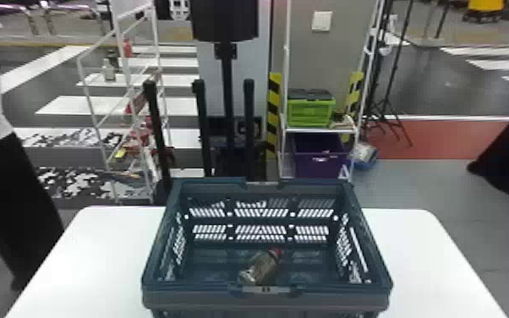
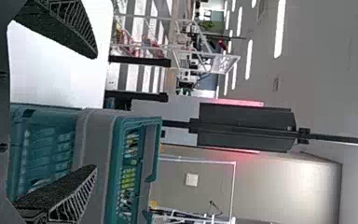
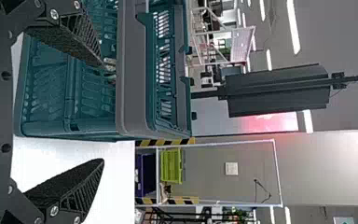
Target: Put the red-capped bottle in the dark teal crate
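The robot's black left tool (image 2: 96, 111) and right tool (image 3: 103, 112) have ribbed, tapering fingers (image 3: 67, 186); silver screws (image 3: 54, 211) dot the right one.

The head view's bottom edge cuts off the dark teal crate (image 1: 207, 299) and the worktop (image 1: 93, 253). The red-capped bottle's (image 1: 261, 267) content is too blurred to tell — the small things (image 1: 138, 138) on the white rack (image 1: 117, 27) also.

Ceiling lights (image 2: 280, 28) are glaring white overhead, and a reddish glow (image 3: 279, 122) is showing beside the black fixture (image 3: 277, 91). I'm seeing the white tabletop (image 1: 97, 245) shining brightly, while the crate (image 1: 207, 299) is looking dimmer inside.
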